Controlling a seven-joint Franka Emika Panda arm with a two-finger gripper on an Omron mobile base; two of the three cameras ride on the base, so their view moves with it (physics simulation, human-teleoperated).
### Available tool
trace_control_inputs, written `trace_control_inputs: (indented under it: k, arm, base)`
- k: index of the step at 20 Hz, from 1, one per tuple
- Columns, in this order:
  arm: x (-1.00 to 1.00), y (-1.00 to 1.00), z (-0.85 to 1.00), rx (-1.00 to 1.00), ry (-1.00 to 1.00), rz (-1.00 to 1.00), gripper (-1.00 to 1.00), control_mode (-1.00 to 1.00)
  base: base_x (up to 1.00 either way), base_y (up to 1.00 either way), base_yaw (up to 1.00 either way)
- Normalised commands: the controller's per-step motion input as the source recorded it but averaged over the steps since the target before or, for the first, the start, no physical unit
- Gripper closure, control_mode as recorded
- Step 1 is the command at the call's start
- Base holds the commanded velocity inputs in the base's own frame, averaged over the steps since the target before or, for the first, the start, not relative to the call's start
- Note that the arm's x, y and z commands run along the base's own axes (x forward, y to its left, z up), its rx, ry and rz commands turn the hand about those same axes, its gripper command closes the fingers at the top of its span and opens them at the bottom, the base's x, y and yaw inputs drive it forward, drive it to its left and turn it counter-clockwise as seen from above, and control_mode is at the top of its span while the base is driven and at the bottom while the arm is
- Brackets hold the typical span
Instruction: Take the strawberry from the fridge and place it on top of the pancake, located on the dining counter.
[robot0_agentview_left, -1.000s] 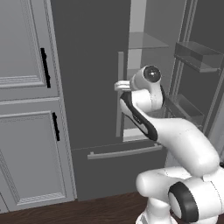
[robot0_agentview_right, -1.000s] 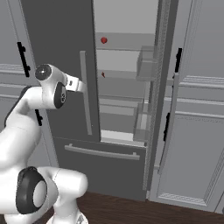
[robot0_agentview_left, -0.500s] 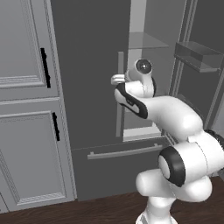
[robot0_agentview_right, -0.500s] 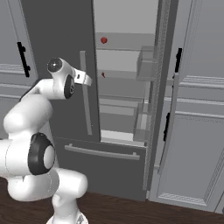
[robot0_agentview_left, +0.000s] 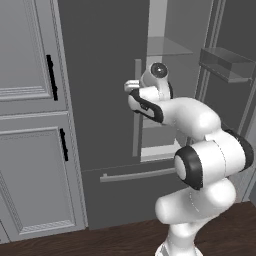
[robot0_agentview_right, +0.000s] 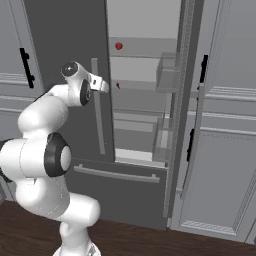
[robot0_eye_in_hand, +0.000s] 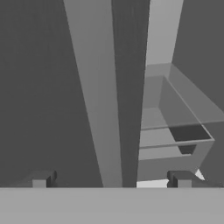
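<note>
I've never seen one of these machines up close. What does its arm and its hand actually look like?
The arm is a chain of smooth, rounded glossy white segments, joined by dark bands and black round caps at the joints. No cables or markings show. The gripper at its tip is small, with two short, blocky dark grey fingertips.

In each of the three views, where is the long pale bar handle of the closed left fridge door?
Left base view: the bar handle stands upright at centre, partly behind the white arm.
Right base view: it stands left of centre, just right of the arm's hand.
Hand view: it is the wide pale band running from the top down to between the finger tips.
Shared landmark: the light fridge interior, just right of the handle.
</note>
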Motion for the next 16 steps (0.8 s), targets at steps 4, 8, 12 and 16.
trace_control_inputs:
  k: [4,8,12,16]
  arm:
    - [0.26,0.06,0.00,-0.04,-0.07,0.00,-1.00,-1.00]
    - [0.49,0.00,0.00,-0.02,-0.05,0.00,-1.00,-1.00]
    - [0.56,0.00,0.00,0.00,-0.01,0.00,-1.00,-1.00]
    - [0.48,0.00,0.00,0.00,-0.01,0.00,-1.00,-1.00]
  base:
    - [0.00,0.00,0.00]
    - [0.00,0.00,0.00]
    - [0.00,0.00,0.00]
    - [0.00,0.00,0.00]
